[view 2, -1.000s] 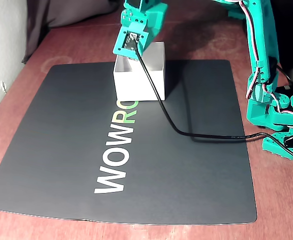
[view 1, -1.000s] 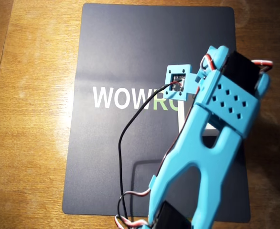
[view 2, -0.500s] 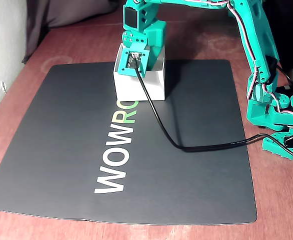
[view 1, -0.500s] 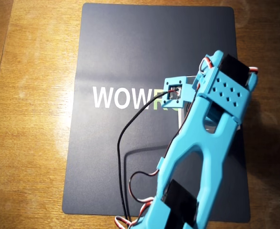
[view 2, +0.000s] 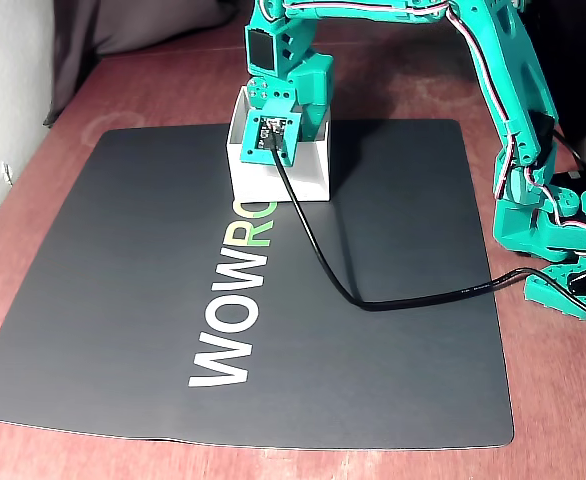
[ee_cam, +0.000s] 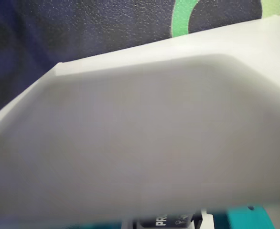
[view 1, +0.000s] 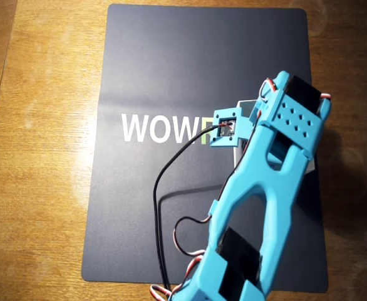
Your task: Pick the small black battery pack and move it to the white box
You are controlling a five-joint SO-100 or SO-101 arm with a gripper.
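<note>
Your gripper (view 2: 281, 100) has dropped into the white box (view 2: 308, 172) over the last second. The battery pack (ee_cam: 165, 222) shows at the wrist view's bottom edge, apparently still pinched; you cannot confirm the jaws. Release looks next.

Wooden table (view 1: 39, 157) — dark mat (view 2: 123, 260), apparently flat — bearing the white box (view 2: 308, 175).

You are seeing only a sliver of the battery pack (ee_cam: 161, 222), cut by the wrist view's bottom edge; the arm is hiding most of the white box (view 1: 249, 104) overhead.
</note>
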